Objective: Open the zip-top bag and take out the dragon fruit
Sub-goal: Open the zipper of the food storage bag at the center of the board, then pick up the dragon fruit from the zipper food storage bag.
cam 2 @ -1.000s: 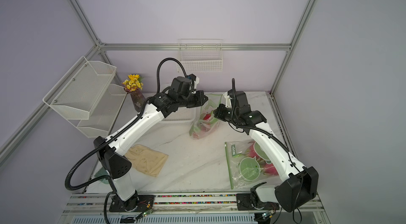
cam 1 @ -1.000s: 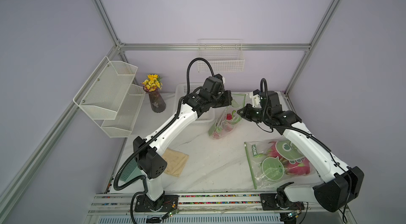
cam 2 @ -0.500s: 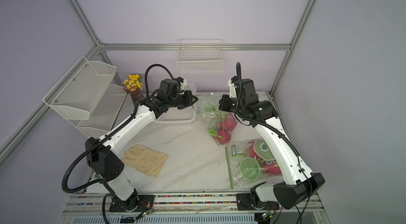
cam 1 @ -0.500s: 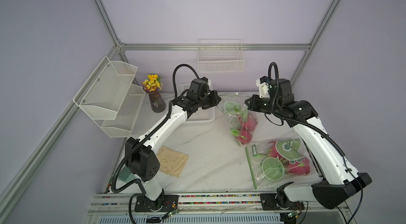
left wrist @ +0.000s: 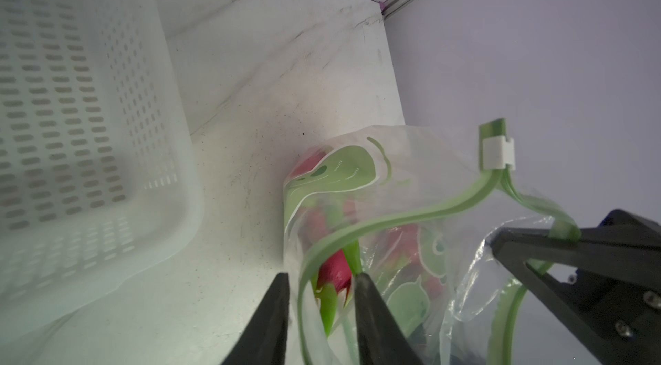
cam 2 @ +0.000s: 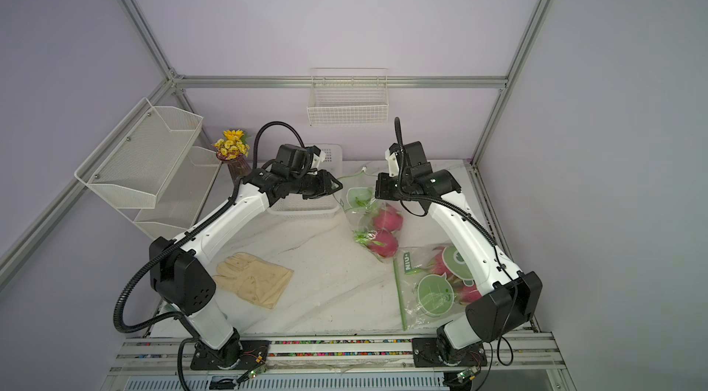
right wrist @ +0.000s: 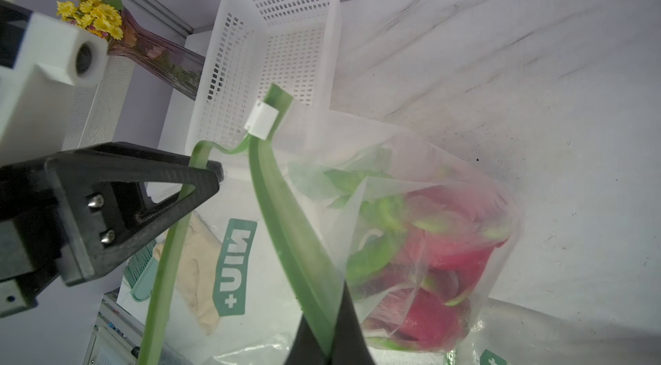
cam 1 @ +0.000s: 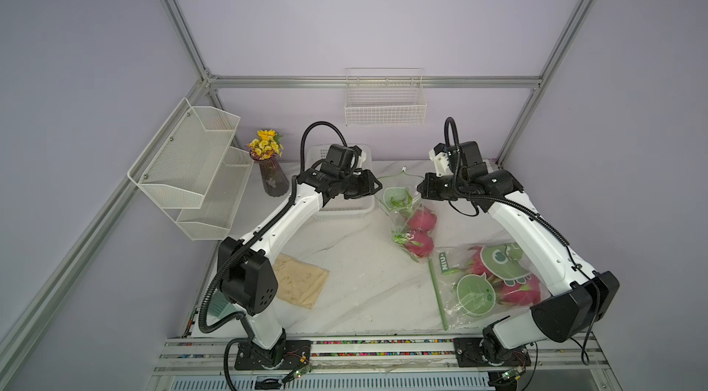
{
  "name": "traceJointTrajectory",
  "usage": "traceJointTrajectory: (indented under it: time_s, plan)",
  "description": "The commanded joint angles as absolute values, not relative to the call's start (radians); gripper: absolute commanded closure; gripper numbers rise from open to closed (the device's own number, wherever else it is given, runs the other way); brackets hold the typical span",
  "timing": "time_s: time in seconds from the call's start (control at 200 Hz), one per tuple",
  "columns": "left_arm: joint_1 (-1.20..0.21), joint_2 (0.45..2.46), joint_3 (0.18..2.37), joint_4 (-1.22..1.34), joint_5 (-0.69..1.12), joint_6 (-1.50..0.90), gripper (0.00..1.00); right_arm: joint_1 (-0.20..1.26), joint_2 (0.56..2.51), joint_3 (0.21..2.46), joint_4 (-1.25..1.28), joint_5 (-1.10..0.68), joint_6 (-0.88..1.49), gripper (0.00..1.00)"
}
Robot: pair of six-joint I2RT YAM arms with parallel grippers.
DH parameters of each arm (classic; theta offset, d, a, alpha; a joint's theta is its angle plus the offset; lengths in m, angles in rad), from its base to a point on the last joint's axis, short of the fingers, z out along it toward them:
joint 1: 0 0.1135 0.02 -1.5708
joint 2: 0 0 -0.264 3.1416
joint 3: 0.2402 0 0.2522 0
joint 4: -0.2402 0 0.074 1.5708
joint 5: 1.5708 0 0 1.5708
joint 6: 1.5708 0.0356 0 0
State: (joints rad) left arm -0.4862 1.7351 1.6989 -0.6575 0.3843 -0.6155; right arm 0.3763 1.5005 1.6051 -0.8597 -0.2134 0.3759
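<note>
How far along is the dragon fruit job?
Done: the green zip of the clear plastic zip-top bag is parted, its white slider at one end. In hand: the right end effector is shut on one zip strip; the left end effector has jaws apart around the other. Left: both magenta dragon fruits are inside that bag, none taken out. A second printed bag with more fruit lies flat.
</note>
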Motion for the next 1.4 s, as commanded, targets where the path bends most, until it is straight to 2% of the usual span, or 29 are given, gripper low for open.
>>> traceJointTrajectory:
  time_s: [0.0,0.145,0.345,0.53,0.655,0.825,0.995,1.395]
  plan:
    - [-0.508,1.663,1.777,-0.781,0.278,-0.45,0.61,0.385,1.476,1.596,-0.805,-0.249,0.376,1.0]
    - [-0.567,1.617,1.828,-0.82,0.162,-0.395,0.58,0.399,1.471,1.598,-0.784,-0.253,0.385,1.0]
    - [-0.636,1.677,1.885,-0.78,0.291,-0.405,0.57,0.422,1.464,1.605,-0.77,-0.253,0.39,1.0]
    - [-0.641,1.763,1.901,-0.78,0.373,-0.435,0.61,0.439,1.449,1.581,-0.744,-0.255,0.398,1.0]
    - [-0.642,1.802,1.89,-0.784,0.428,-0.436,0.68,0.448,1.439,1.561,-0.723,-0.255,0.407,1.0]
    - [-0.642,1.835,1.862,-0.803,0.356,-0.406,0.69,0.459,1.439,1.548,-0.707,-0.259,0.411,1.0]
    - [-0.642,1.859,1.833,-0.804,0.323,-0.382,0.63,0.468,1.441,1.523,-0.679,-0.265,0.418,1.0]
    - [-0.649,1.897,1.801,-0.807,0.227,-0.319,0.58,0.474,1.451,1.509,-0.653,-0.275,0.419,1.0]
